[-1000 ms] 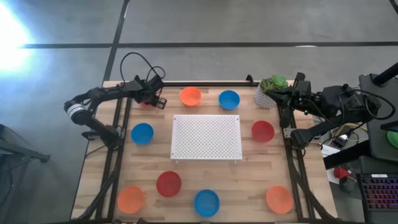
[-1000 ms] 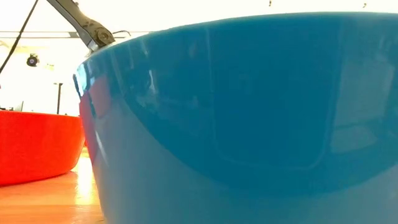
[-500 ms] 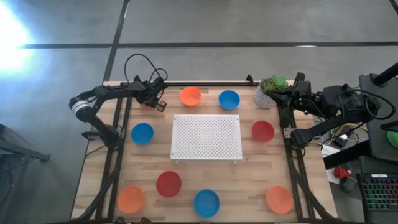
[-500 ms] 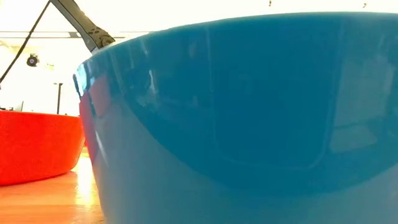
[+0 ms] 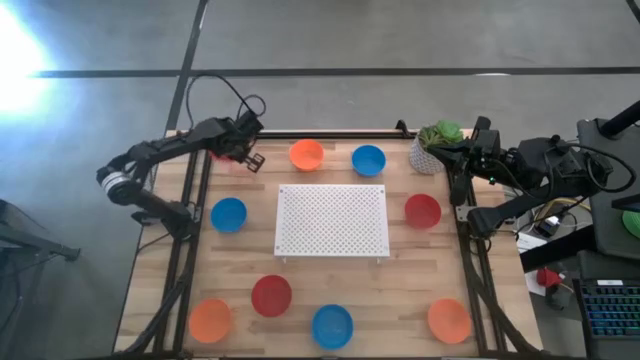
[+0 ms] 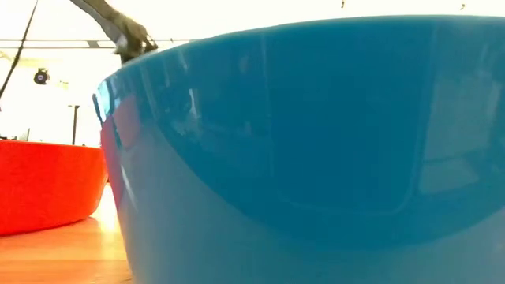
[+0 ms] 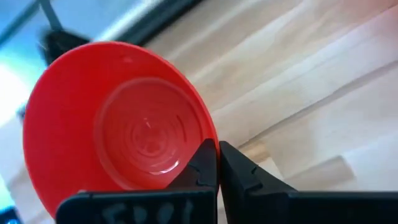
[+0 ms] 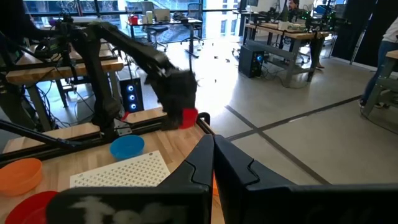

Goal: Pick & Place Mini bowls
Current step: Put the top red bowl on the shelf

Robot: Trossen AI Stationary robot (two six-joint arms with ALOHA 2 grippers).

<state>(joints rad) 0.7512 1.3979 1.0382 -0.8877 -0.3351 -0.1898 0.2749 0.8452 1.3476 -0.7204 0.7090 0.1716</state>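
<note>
My left gripper [image 5: 250, 158] is at the table's far left corner, shut on a red mini bowl [image 7: 118, 124]. In the high view the arm hides most of that bowl. The right wrist view shows the red bowl [image 8: 188, 117] below the left gripper, above the table. Several other mini bowls rest on the table, among them an orange one [image 5: 307, 154], a blue one [image 5: 368, 159] and a red one [image 5: 422, 210]. My right gripper [image 8: 214, 152] waits shut and empty at the far right, beside the plant pot [image 5: 432, 148]. My left gripper pinches the red bowl's rim [image 7: 208, 138] between its two shut fingers. The bowl is tipped, its hollow side facing the wrist camera. In the right wrist view it looks lifted clear of the table.
A white perforated board [image 5: 332, 220] lies at the table's middle. More bowls stand around it: blue [image 5: 228, 213], red [image 5: 271, 295], orange [image 5: 210, 318], blue [image 5: 332, 326], orange [image 5: 449, 320]. A blue bowl [image 6: 316, 142] fills the low view, with a red bowl [image 6: 47, 185] beside it.
My left gripper has shut on the red bowl's rim and has risen a little at the far left corner, taking the bowl off the table.
</note>
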